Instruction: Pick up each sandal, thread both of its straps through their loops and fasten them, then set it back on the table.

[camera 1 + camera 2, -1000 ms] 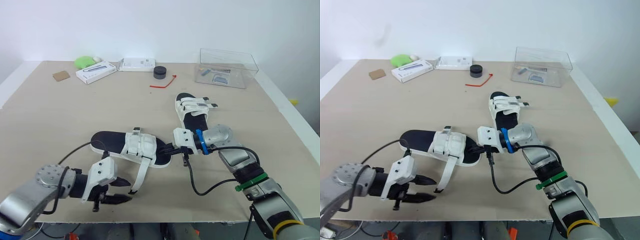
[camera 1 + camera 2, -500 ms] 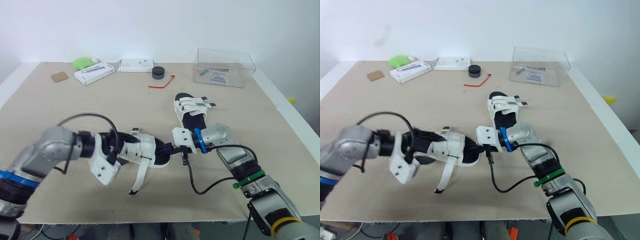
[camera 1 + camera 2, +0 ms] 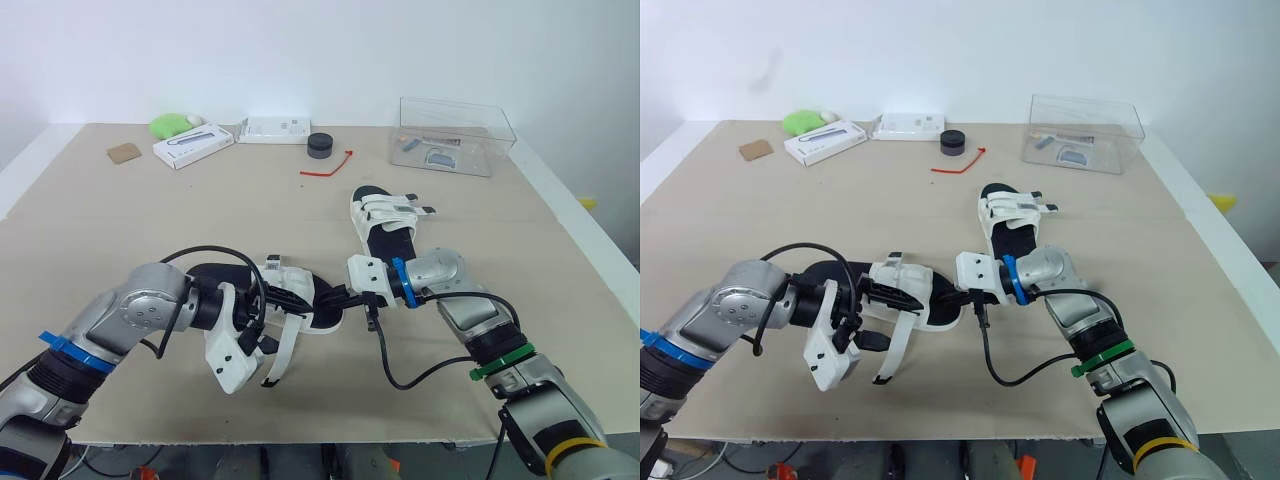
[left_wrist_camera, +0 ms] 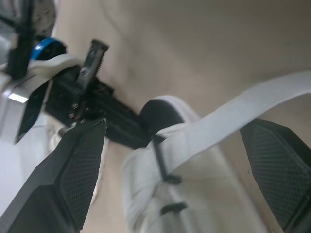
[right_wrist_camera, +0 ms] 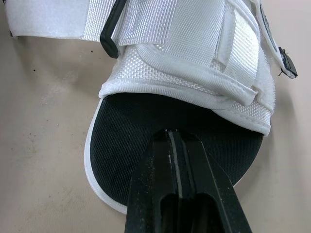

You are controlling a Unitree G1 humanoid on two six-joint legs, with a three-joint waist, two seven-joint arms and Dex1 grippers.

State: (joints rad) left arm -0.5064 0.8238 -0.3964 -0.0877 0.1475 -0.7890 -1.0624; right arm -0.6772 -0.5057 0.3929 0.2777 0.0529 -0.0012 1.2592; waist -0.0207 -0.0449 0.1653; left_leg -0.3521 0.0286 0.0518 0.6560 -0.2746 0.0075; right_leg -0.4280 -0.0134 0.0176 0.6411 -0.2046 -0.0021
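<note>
The near sandal [image 3: 250, 290], black-soled with white straps, lies on the table [image 3: 120, 230] with one loose strap [image 3: 283, 350] trailing toward the front edge. My left gripper [image 3: 275, 322] is open, its fingers [image 4: 73, 179] standing wide on either side of that strap [image 4: 233, 116]. From the right, my right gripper [image 3: 338, 298] is shut on the sandal's toe end; the right wrist view shows its fingers [image 5: 177, 194] closed on the black sole [image 5: 141, 126] below the white upper [image 5: 194, 48]. The second sandal [image 3: 385, 225] lies farther back, to the right.
Along the back stand a clear plastic box [image 3: 455, 135], a black round puck [image 3: 320, 144], a red tie [image 3: 328, 165], two white boxes [image 3: 192, 144] [image 3: 273, 129], a green object [image 3: 170, 124] and a cardboard scrap [image 3: 123, 152]. The table's front edge runs close below my arms.
My left arm swung up from the front edge to the near sandal, and its gripper opened around the loose strap. The right gripper kept its hold on the toe.
</note>
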